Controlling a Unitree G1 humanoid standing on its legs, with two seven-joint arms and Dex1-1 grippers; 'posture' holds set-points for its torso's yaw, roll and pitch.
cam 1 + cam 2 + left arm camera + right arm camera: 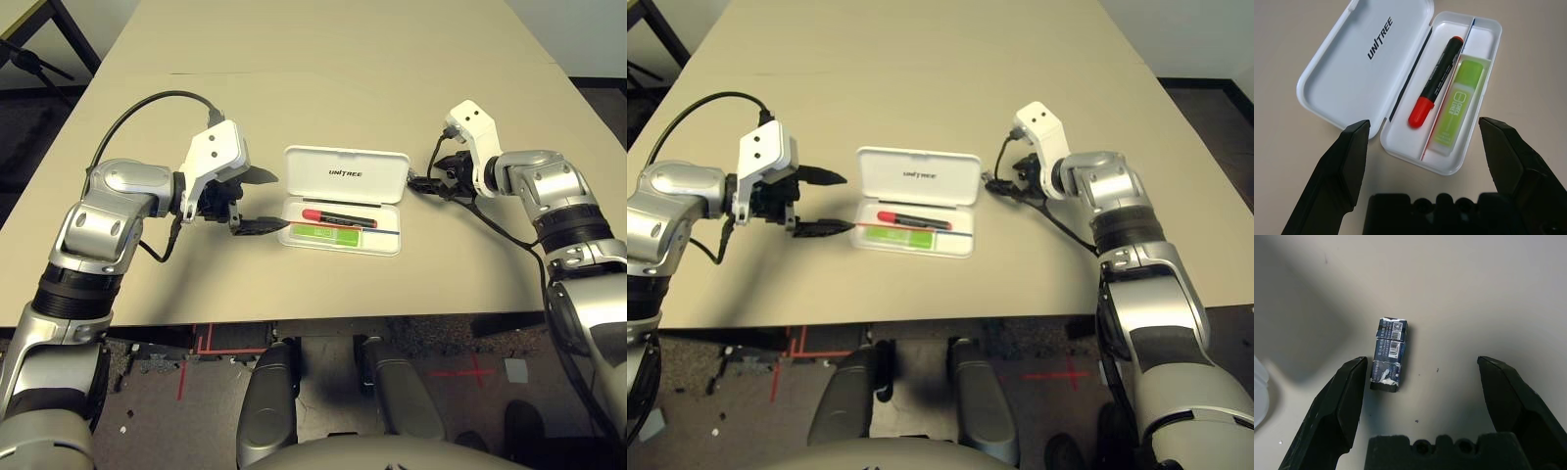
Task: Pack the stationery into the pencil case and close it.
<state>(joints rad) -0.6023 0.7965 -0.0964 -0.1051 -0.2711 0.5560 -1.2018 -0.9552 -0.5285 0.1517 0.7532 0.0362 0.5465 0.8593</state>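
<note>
Pencil case open on beige table (dark floor below), both claws spread

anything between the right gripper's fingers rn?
Yes: a small dark wrapped block lies on the bare table between the open right gripper fingers, nearer one finger, untouched. Right wrist view shows it.

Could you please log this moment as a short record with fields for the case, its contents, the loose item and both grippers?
case: pencil case open, lid laid back on table
contents: marker and green bar side by side in tray
loose item: small dark wrapped piece on table, outside case
left gripper: open, empty, facing case
right gripper: open, empty, over loose piece
</note>
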